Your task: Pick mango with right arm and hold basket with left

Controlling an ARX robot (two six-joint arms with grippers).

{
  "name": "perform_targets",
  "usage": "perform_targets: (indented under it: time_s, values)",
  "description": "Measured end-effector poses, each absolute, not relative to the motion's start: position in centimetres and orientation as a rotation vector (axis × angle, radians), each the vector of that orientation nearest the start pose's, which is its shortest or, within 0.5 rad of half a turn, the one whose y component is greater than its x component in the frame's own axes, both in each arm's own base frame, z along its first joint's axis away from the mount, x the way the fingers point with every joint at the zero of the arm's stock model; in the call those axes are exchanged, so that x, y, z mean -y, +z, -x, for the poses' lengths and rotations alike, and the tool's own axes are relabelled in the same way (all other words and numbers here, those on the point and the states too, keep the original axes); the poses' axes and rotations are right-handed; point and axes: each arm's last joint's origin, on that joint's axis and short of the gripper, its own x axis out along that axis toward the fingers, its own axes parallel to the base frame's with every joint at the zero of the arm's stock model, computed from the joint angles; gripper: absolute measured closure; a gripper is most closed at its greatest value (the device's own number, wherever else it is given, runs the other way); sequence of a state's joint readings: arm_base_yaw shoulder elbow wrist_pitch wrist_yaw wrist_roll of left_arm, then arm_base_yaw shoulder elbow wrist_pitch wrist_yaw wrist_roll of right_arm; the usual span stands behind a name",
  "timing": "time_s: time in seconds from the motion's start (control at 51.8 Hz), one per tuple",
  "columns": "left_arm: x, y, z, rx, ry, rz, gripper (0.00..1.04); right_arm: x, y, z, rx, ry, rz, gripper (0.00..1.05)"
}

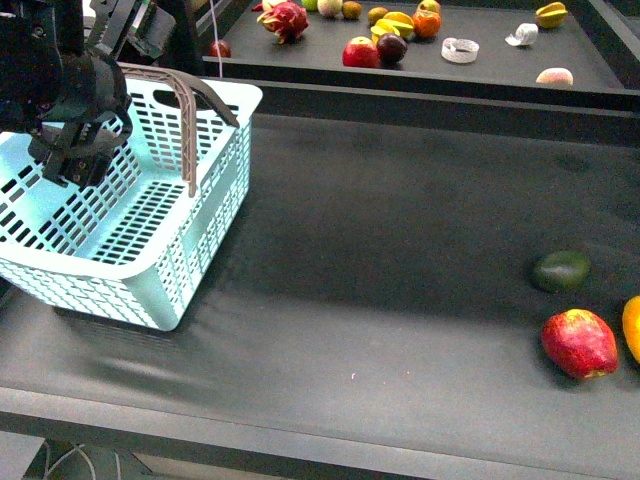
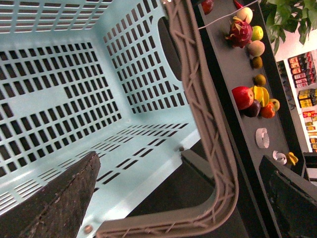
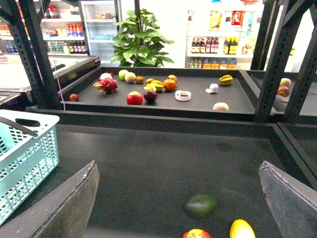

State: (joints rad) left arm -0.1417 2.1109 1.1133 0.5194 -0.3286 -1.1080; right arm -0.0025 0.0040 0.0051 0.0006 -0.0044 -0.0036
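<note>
Turquoise plastic basket (image 1: 190, 270) sits under the left gripper (image 1: 72, 158), whose fingers (image 2: 59, 198) are spread wide with a brown handle (image 2: 208, 148) running between them; contact is unclear. The right gripper (image 3: 178, 166) is also spread wide and empty, and the mango (image 3: 242, 229) lies just ahead of it beside a red fruit (image 3: 196, 233) and a green fruit (image 3: 200, 205).

Basket (image 1: 215, 215) turquoise, slotted, upright, handles raised. Mango (image 1: 632, 328) yellow-orange, smooth, lying well right of basket, part out of frame.
</note>
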Motion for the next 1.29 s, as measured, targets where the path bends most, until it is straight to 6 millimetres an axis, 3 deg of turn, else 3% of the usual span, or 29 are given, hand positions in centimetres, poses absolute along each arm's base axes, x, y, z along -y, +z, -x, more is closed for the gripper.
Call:
perform_targets:
  time_s: [0.366, 0.598, 1.061, 1.177, 1.292]
  values:
    - [4.0, 11.0, -48.1, -0.312, 0.412, 0.975, 0.08, 0.0, 16.5, -9.8, 0.002, 0.002, 0.004, 0.08]
    - [3.5, 9.6, -50.5, -0.321, 0.416, 0.960, 0.10, 0.0, 16.5, -9.8, 0.002, 0.002, 0.003, 0.08]
    - [4.2, 9.4, -49.6, -0.294, 0.393, 1.000, 0.85, 0.0, 16.5, -9.8, 0.002, 0.002, 0.003, 0.08]
    - [4.3, 9.1, -48.9, -0.309, 0.394, 1.009, 0.98, 0.0, 16.5, -9.8, 0.002, 0.002, 0.003, 0.08]
    - [4.5, 9.6, -48.0, -0.320, 0.375, 0.969, 0.99, 0.0, 16.5, -9.8, 0.002, 0.002, 0.003, 0.08]
